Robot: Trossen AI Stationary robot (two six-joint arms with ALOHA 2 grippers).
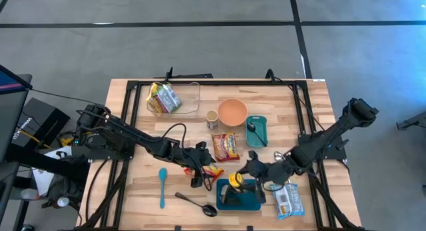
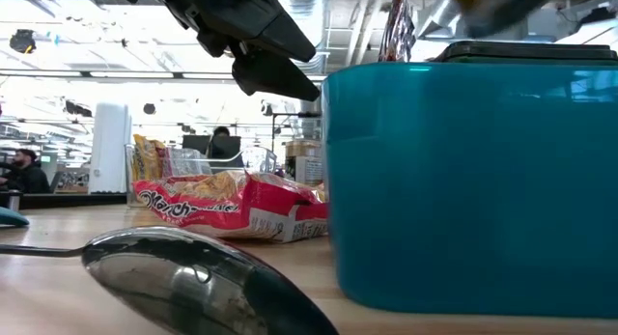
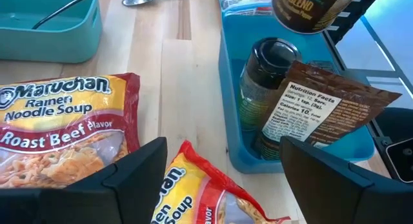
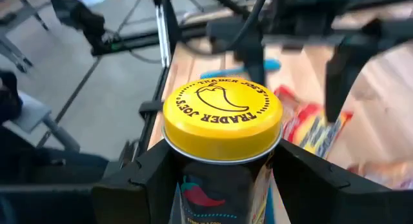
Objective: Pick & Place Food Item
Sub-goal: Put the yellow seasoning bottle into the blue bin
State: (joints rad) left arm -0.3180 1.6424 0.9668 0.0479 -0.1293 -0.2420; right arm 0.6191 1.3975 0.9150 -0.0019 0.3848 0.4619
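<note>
A yellow-lidded jar [image 4: 222, 121] is held between the fingers of the right gripper [image 1: 247, 170], just above the teal bin [image 1: 226, 203]. A dark bottle [image 3: 266, 79] and a brown packet [image 3: 321, 111] are already lodged in that bin. Beside the bin, the left gripper [image 1: 198, 164] is held wide and empty over a ramen pack [image 3: 206, 198]. Release of the jar is judged outstanding.

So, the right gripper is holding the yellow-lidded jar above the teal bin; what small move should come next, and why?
Probably lower the jar straight down into the teal plastic bin. The right gripper is shut on the yellow-lidded spice jar, which in the high view hangs over the bin. The bin already holds a dark bottle and a brown pouch, so it should aim for the free space beside them.
</note>
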